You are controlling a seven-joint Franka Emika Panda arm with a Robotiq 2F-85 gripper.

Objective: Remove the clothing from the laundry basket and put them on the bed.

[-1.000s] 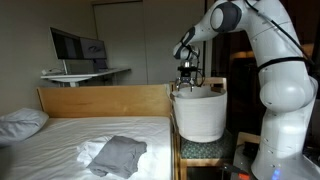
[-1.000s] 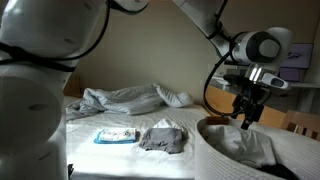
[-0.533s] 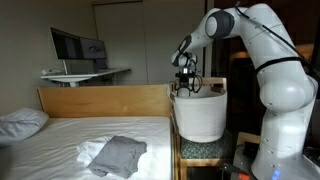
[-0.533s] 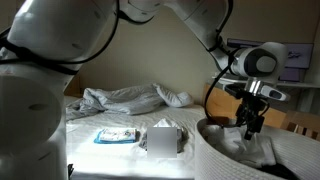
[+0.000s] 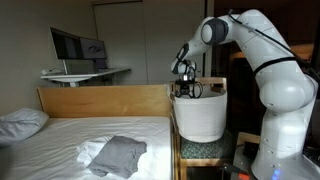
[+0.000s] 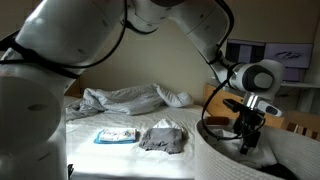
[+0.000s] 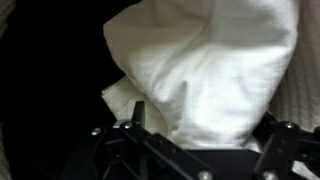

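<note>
The pincer (image 5: 186,90) hangs spread wide, gripping nothing, in the mouth of the laundry basket (image 5: 200,120) — a white garment (image 7: 215,65) lies under its fingers, black fabric (image 7: 50,90) just beside. A grey garment (image 5: 118,155) lies on the bed (image 5: 60,128), well apart.
</note>
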